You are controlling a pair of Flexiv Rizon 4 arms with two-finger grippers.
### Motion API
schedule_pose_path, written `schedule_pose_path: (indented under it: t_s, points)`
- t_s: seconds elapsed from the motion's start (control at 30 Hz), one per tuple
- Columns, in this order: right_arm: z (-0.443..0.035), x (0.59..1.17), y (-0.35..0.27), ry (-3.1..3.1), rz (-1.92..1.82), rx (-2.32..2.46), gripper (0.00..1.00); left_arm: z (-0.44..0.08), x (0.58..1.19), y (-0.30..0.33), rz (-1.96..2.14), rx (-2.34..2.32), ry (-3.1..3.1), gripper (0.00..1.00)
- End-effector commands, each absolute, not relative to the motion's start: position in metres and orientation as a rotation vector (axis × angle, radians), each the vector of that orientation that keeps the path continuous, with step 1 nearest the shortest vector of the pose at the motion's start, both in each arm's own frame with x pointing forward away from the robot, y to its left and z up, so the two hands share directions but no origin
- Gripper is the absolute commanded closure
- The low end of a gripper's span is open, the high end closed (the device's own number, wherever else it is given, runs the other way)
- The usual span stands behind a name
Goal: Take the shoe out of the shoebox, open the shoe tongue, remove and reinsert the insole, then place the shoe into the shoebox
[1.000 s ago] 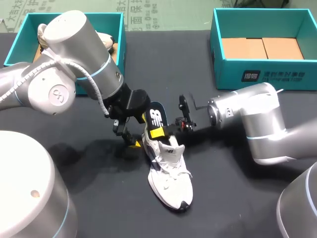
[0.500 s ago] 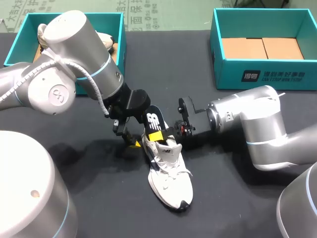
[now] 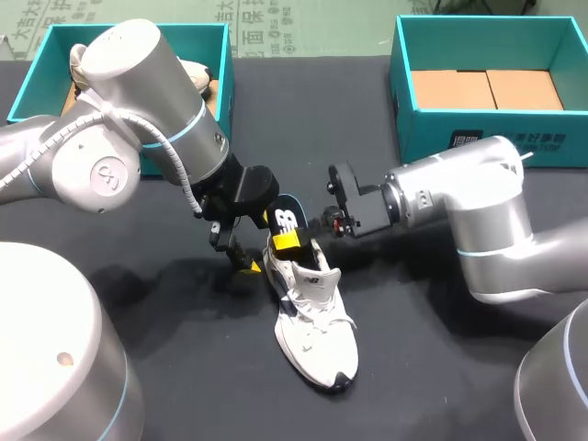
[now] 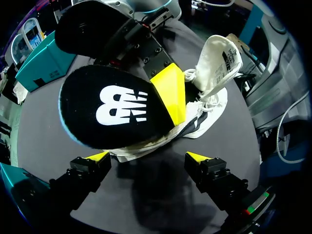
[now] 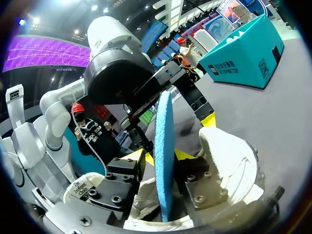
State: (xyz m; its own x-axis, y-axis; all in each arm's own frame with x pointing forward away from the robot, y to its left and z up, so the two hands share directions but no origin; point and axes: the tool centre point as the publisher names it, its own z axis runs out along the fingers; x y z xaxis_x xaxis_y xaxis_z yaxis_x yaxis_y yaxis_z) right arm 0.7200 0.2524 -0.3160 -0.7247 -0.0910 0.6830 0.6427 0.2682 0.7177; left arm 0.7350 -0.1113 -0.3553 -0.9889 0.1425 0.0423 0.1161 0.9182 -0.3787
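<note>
Beside the white laced shoe [image 3: 317,340], left jaws gape empty; right jaws pinch the flat black insole [image 3: 287,219].

Dark counter [image 3: 413,367], cloth-covered. Near its middle, a white shoe [image 3: 317,322], sole down, toe toward the near edge. At the far left, an open teal shoebox [image 3: 28,92]. At the far right, well apart, a second open shoebox [image 3: 487,138], brown-floored.
</note>
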Motion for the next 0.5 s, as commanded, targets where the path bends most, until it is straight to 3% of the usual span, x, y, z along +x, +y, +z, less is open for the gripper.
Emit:
schedule_pose_path:
  t_s: [0.03,0.3,0.33,0.43,0.5]
  points:
    - [-0.305,0.718,0.247,-1.946,-1.511,-0.517,0.63,-0.356,0.735,-0.112,0.586,-0.203,-3.01,0.0]
    - [-0.302,0.731,0.241,-1.952,-1.532,-0.532,0.66,-0.356,0.735,-0.112,0.586,-0.203,-3.01,0.0]
    - [-0.303,0.732,0.241,-1.951,-1.534,-0.536,0.71,-0.356,0.735,-0.112,0.586,-0.203,-3.01,0.0]
    - [-0.305,0.735,0.241,-1.94,-1.536,-0.544,1.0,-0.356,0.735,-0.112,0.586,-0.203,-3.01,0.0]
    - [-0.309,0.736,0.241,-1.928,-1.531,-0.555,1.0,-0.356,0.735,-0.112,0.586,-0.203,-3.01,0.0]
